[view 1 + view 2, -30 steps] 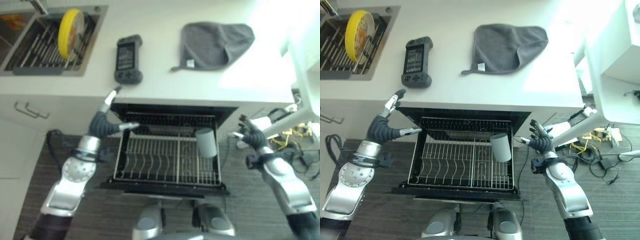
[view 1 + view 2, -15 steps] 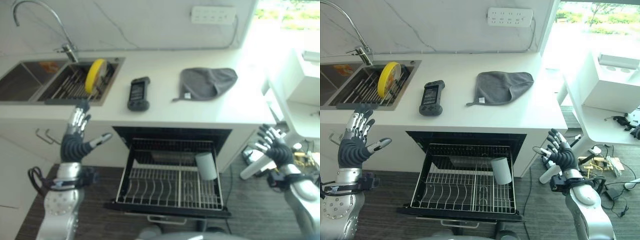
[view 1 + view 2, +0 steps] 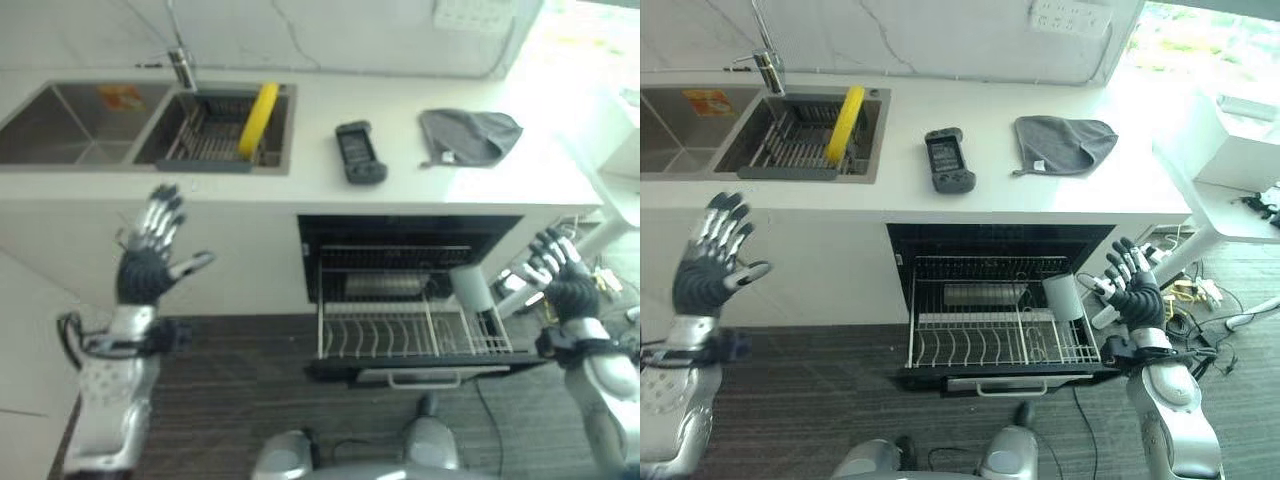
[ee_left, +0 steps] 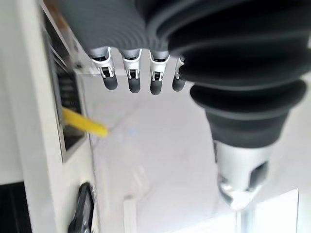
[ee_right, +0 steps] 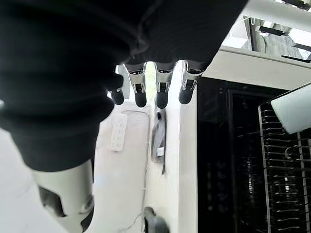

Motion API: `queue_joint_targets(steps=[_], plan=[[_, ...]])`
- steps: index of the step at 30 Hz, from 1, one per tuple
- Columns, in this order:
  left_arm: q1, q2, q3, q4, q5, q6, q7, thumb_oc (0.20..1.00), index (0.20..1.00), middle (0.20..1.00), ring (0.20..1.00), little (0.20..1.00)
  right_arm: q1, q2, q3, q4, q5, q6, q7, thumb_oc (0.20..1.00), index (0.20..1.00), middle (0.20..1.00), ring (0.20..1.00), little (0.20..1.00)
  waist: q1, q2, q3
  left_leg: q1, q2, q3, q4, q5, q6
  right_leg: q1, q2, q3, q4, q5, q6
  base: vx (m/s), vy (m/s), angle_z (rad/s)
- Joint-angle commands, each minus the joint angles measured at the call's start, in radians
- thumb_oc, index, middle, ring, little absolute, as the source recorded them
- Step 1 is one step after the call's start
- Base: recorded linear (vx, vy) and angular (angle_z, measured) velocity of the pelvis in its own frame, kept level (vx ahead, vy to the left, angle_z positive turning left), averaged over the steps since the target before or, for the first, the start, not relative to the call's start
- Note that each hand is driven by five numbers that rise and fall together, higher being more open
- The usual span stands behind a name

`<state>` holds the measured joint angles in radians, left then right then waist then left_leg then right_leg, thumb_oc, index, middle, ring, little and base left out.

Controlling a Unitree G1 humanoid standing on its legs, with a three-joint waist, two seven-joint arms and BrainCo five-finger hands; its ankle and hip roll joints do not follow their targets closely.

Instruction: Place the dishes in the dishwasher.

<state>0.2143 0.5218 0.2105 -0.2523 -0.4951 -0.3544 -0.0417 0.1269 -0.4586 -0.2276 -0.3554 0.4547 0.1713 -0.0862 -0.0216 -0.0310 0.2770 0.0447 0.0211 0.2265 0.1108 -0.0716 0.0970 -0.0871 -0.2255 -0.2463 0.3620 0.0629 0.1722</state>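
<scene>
My left hand (image 3: 708, 268) is raised in front of the cabinet face below the sink (image 3: 685, 140), fingers (image 4: 134, 80) straight and fanned wide, thumb out to the side, holding nothing. My right hand (image 3: 1135, 292) is up just beside the right edge of the pulled-out rack (image 3: 1000, 325), fingers (image 5: 163, 92) straight and spread, also empty and touching nothing.

The rack stands out of the open dishwasher (image 3: 995, 245) under the desk (image 3: 1040, 195). A pale cup (image 3: 1063, 297) sits at the rack's right end, close to my right hand but apart from it. A grey dish (image 3: 975, 293) lies toward the back of the rack; I cannot tell what kind it is.

On the desk, the sink takes up the left end. In its right basin sits a drying rack (image 3: 805, 150), and a yellow plate (image 3: 846, 122) stands on edge in it, leaning at its right side. A tap (image 3: 765, 65) rises at the sink's rear edge. A dark handheld console (image 3: 948, 174) lies near the desk's front edge above the dishwasher, and a grey cloth (image 3: 1065, 143) lies to its right, toward the right end. A white socket strip (image 3: 1070, 15) is on the wall behind the desk.
</scene>
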Motion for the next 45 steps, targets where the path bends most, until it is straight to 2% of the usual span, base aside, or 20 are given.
queue_joint_targets(steps=[1,3,5,7,8,10,13,14,17,20,23,25,27,29,32,37,41,43,44,45], plan=[[-0.082,0.022,-0.010,-0.089,0.019,-0.037,0.016,1.000,1.000,1.000,1.000,1.000,-0.100,-0.068,0.001,-0.004,0.030,-0.096,-0.045,1.000,1.000,1.000,1.000,1.000,-0.014,0.010,-0.061,0.147,0.005,-0.034,-0.192,0.008,-0.095,0.117,0.167,0.025,-0.123,-0.031,-0.037,-0.20,0.281,-0.02],[-0.117,0.006,-0.048,-0.083,0.041,-0.022,0.039,1.000,1.000,1.000,1.000,1.000,-0.103,-0.054,0.016,-0.020,0.012,-0.087,-0.067,1.000,1.000,1.000,1.000,1.000,-0.021,-0.003,-0.081,0.131,-0.033,-0.041,-0.198,0.015,-0.079,0.120,0.237,0.030,-0.124,-0.034,-0.054,-0.12,0.132,0.01],[-0.142,-0.005,-0.072,-0.075,0.045,-0.010,0.049,1.000,1.000,1.000,1.000,1.000,-0.098,-0.041,0.020,-0.018,0.009,-0.097,-0.069,1.000,1.000,1.000,1.000,1.000,-0.027,-0.013,-0.097,0.115,-0.065,-0.057,-0.198,0.020,-0.070,0.129,0.265,0.031,-0.177,-0.023,-0.064,-0.06,0.020,-0.10],[-0.159,-0.013,-0.080,-0.066,0.033,0.005,0.035,1.000,1.000,1.000,1.000,1.000,-0.068,-0.026,0.012,-0.019,0.004,-0.125,-0.065,1.000,1.000,1.000,1.000,1.000,-0.039,-0.011,-0.106,0.113,-0.087,-0.079,-0.198,0.021,-0.060,0.098,0.254,0.026,-0.186,0.013,-0.059,0.01,-0.065,0.01],[-0.160,-0.015,-0.074,-0.060,0.014,0.019,0.013,1.000,1.000,1.000,1.000,1.000,-0.047,-0.025,0.000,-0.024,0.006,-0.134,-0.063,1.000,1.000,1.000,1.000,1.000,-0.043,-0.005,-0.110,0.111,-0.094,-0.097,-0.198,0.023,-0.061,0.092,0.259,0.014,-0.192,0.000,-0.071,0.05,-0.103,0.16],[-0.160,-0.018,-0.067,-0.052,-0.032,0.051,-0.026,1.000,1.000,1.000,1.000,1.000,-0.024,-0.029,-0.020,-0.049,0.018,-0.118,-0.067,1.000,1.000,1.000,1.000,1.000,-0.053,0.001,-0.118,0.118,-0.126,-0.156,-0.198,0.029,-0.056,0.059,0.252,-0.006,-0.163,0.040,-0.066,0.06,-0.097,0.40],[-0.154,-0.027,-0.064,-0.055,-0.056,0.062,-0.057,1.000,1.000,1.000,1.000,1.000,-0.020,-0.019,-0.017,-0.059,0.002,-0.111,-0.075,1.000,1.000,1.000,1.000,1.000,-0.062,0.014,-0.119,0.136,-0.136,-0.172,-0.198,0.027,-0.050,0.027,0.249,-0.011,-0.143,0.043,-0.071,0.02,-0.026,0.21],[-0.138,-0.039,-0.079,-0.071,-0.047,0.054,-0.078,1.000,1.000,1.000,1.000,1.000,-0.009,-0.008,-0.009,-0.059,-0.033,-0.106,-0.087,1.000,1.000,1.000,1.000,1.000,-0.069,0.038,-0.118,0.165,-0.115,-0.125,-0.196,0.030,-0.075,0.058,0.256,-0.043,-0.168,-0.044,-0.107,-0.01,0.030,0.17],[-0.125,-0.039,-0.095,-0.086,-0.073,0.056,-0.094,1.000,1.000,1.000,1.000,1.000,-0.001,-0.022,-0.024,-0.046,-0.040,-0.095,-0.105,1.000,1.000,1.000,1.000,1.000,-0.084,0.026,-0.101,0.171,-0.058,-0.001,-0.154,0.017,-0.101,0.107,0.211,-0.084,-0.189,-0.034,-0.100,-0.06,0.141,0.40],[-0.126,-0.035,-0.096,-0.089,-0.097,0.048,-0.079,1.000,1.000,1.000,1.000,1.000,-0.039,-0.047,-0.024,-0.035,-0.048,-0.083,-0.082,1.000,1.000,1.000,1.000,1.000,-0.086,0.025,-0.100,0.188,-0.004,-0.005,-0.189,0.040,-0.116,0.115,0.204,-0.063,-0.194,-0.049,-0.098,-0.03,0.189,0.54],[-0.120,-0.041,-0.081,-0.091,-0.127,0.040,-0.060,1.000,1.000,1.000,1.000,1.000,-0.078,-0.075,-0.024,-0.013,-0.025,-0.096,-0.040,1.000,1.000,1.000,1.000,1.000,-0.075,0.029,-0.114,0.152,0.106,-0.038,-0.195,0.105,-0.172,0.158,0.216,0.021,-0.233,-0.134,-0.123,0.03,0.286,-0.12],[-0.126,-0.050,-0.082,-0.087,-0.115,0.027,-0.049,1.000,1.000,1.000,1.000,1.000,-0.099,-0.095,-0.026,-0.006,-0.011,-0.101,-0.021,1.000,1.000,1.000,1.000,1.000,-0.068,0.026,-0.115,0.124,0.166,-0.040,-0.192,0.131,-0.192,0.176,0.186,0.048,-0.245,-0.158,-0.124,0.04,0.488,-0.52],[-0.126,-0.058,-0.076,-0.089,-0.117,0.024,-0.055,1.000,1.000,1.000,1.000,1.000,-0.106,-0.101,-0.031,-0.006,-0.003,-0.103,-0.018,1.000,1.000,1.000,1.000,1.000,-0.068,0.031,-0.115,0.119,0.189,-0.008,-0.189,0.128,-0.196,0.179,0.159,0.039,-0.243,-0.168,-0.122,0.02,0.477,-0.50],[-0.129,-0.059,-0.073,-0.082,-0.107,0.017,-0.057,1.000,1.000,1.000,1.000,1.000,-0.108,-0.098,-0.032,-0.002,0.000,-0.115,-0.012,1.000,1.000,1.000,1.000,1.000,-0.071,0.038,-0.119,0.122,0.188,0.012,-0.192,0.118,-0.199,0.173,0.133,0.025,-0.242,-0.166,-0.109,0.04,0.428,-0.63],[-0.116,-0.053,-0.048,-0.076,-0.122,0.021,-0.067,1.000,1.000,1.000,1.000,1.000,-0.087,-0.086,-0.046,-0.014,0.030,-0.124,-0.005,1.000,1.000,1.000,1.000,1.000,-0.065,0.041,-0.123,0.131,0.152,-0.013,-0.182,0.085,-0.194,0.160,0.095,0.033,-0.231,-0.144,-0.075,0.10,0.394,-0.21],[-0.132,-0.037,-0.024,-0.080,-0.097,0.045,-0.117,1.000,1.000,1.000,1.000,1.000,-0.082,-0.053,-0.042,-0.018,-0.011,-0.142,-0.014,1.000,1.000,1.000,1.000,1.000,-0.031,0.010,-0.102,0.111,0.087,-0.055,-0.120,0.014,-0.158,0.144,0.032,0.047,-0.215,-0.082,-0.027,0.06,0.235,0.14],[-0.122,-0.028,-0.010,-0.077,-0.127,0.055,-0.137,1.000,1.000,1.000,1.000,1.000,-0.077,-0.025,-0.026,-0.027,-0.011,-0.150,-0.003,1.000,1.000,1.000,1.000,1.000,-0.003,-0.008,-0.100,0.111,0.067,-0.050,-0.130,0.005,-0.139,0.134,-0.018,0.025,-0.180,-0.006,-0.007,0.02,0.105,0.07],[-0.123,-0.022,0.005,-0.077,-0.134,0.045,-0.130,1.000,1.000,1.000,1.000,1.000,-0.079,-0.010,-0.007,-0.019,-0.031,-0.154,0.016,1.000,1.000,1.000,1.000,1.000,0.011,-0.007,-0.099,0.116,0.073,-0.032,-0.148,0.017,-0.126,0.125,0.008,-0.002,-0.142,-0.009,-0.003,0.00,0.008,-0.50],[-0.130,-0.020,-0.002,-0.076,-0.134,0.039,-0.116,1.000,1.000,1.000,1.000,1.000,-0.092,-0.014,-0.001,-0.009,-0.038,-0.154,0.007,1.000,1.000,1.000,1.000,1.000,0.000,-0.008,-0.098,0.118,0.069,-0.028,-0.156,0.023,-0.120,0.115,0.082,0.018,-0.145,-0.051,-0.014,0.00,0.000,-0.63],[-0.139,-0.019,-0.011,-0.074,-0.131,0.034,-0.102,1.000,1.000,1.000,1.000,1.000,-0.102,-0.019,0.005,-0.005,-0.040,-0.156,-0.001,1.000,1.000,1.000,1.000,1.000,-0.008,-0.008,-0.095,0.121,0.065,-0.026,-0.162,0.026,-0.120,0.109,0.122,0.032,-0.154,-0.067,-0.026,-0.02,-0.077,-0.43]])
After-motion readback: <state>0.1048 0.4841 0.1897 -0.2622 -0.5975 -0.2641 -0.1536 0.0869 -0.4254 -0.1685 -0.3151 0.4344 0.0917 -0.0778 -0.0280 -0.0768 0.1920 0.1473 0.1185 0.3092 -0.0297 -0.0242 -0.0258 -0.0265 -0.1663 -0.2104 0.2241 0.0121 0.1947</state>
